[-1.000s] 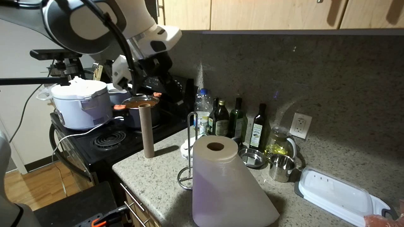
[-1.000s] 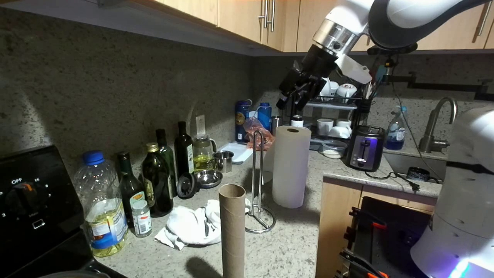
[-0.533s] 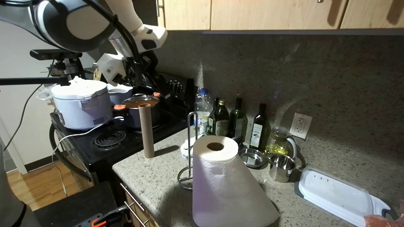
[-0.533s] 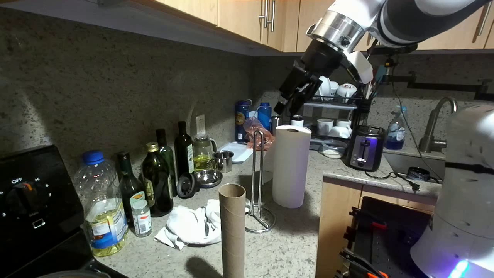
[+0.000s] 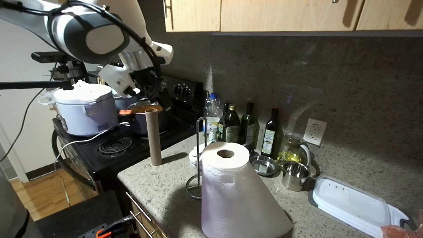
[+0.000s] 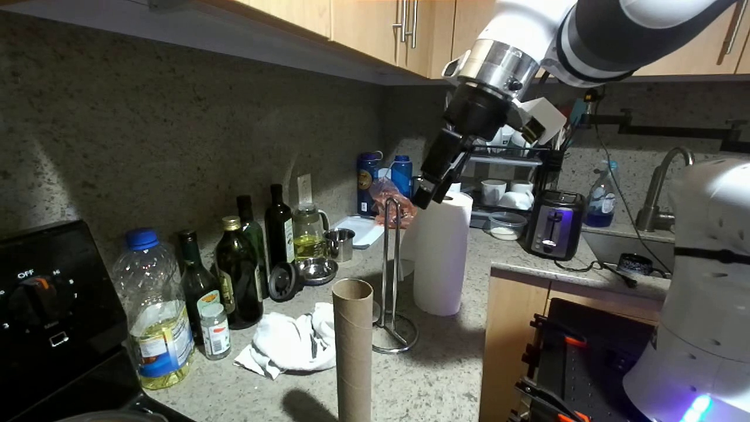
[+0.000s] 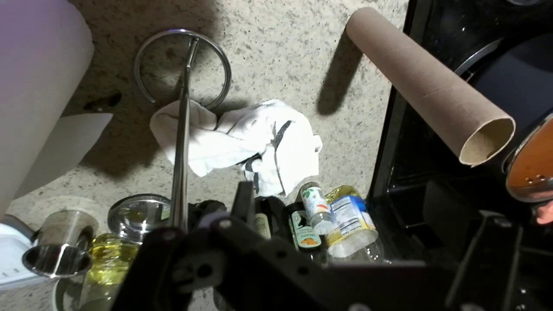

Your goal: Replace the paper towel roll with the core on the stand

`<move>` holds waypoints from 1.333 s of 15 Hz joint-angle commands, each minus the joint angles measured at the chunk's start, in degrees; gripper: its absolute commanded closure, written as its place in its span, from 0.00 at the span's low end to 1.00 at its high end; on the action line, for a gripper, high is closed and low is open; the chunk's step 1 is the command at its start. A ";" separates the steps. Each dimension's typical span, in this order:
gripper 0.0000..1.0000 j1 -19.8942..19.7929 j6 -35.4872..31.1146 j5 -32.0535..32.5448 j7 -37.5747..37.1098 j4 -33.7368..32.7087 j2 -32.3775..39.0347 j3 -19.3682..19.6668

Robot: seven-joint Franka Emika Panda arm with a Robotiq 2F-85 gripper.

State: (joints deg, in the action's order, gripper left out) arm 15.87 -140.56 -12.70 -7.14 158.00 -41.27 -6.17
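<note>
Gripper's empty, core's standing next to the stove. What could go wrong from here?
The slim core stands upright beside the stove; an off-centre grasp by the open gripper might tip it, possibly toward the dark pot.
Its narrow opening could catch on the looped top of the stand if misaligned.
The paper towel roll stands beside the stand, so a sideways sweep there may bump it.
</note>
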 commanded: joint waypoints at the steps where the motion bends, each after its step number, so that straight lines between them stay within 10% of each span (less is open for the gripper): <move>1: 0.00 2.60 2.08 -2.44 4.54 -4.00 5.68 1.21; 20: 0.00 6.44 1.44 -9.87 8.11 -5.41 8.38 1.77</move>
State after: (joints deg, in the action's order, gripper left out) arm 20.05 -139.87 -18.43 -1.68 154.16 -34.35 -5.74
